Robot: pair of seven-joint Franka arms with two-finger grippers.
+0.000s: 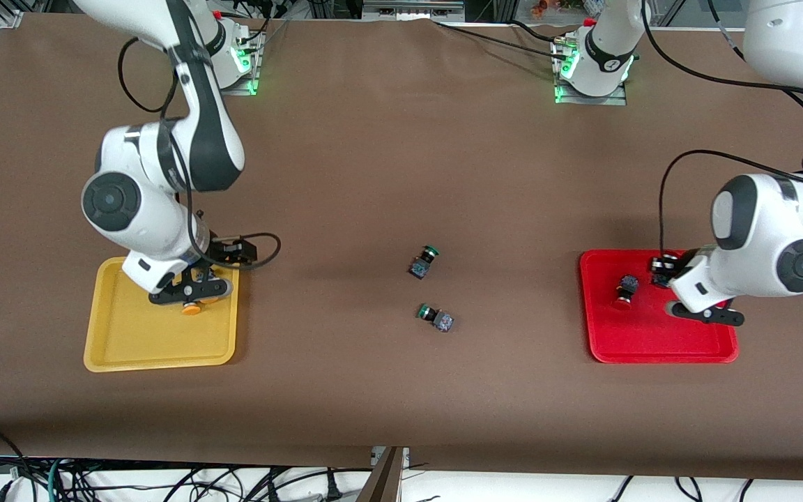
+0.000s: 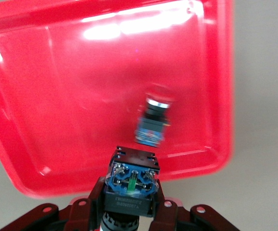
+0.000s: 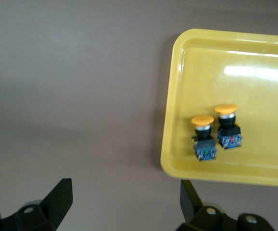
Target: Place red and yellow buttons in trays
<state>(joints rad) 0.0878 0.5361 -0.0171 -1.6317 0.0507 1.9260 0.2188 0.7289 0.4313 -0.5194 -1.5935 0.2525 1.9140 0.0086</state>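
Clamped in the left gripper (image 2: 128, 204) over the shallow red plastic tray (image 1: 659, 348), the dark-bodied switch (image 2: 131, 180), cap seemingly red, could bounce onto the lying red-capped button (image 1: 625, 291) if dropped, while the right gripper (image 3: 124, 204), fingers apart, moves by the yellow tray (image 1: 157, 352) holding two orange-capped buttons (image 3: 216, 132).

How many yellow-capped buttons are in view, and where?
2. Both yellow-capped buttons lie side by side in the yellow tray, near its rim toward the robots' bases, by the open right gripper.
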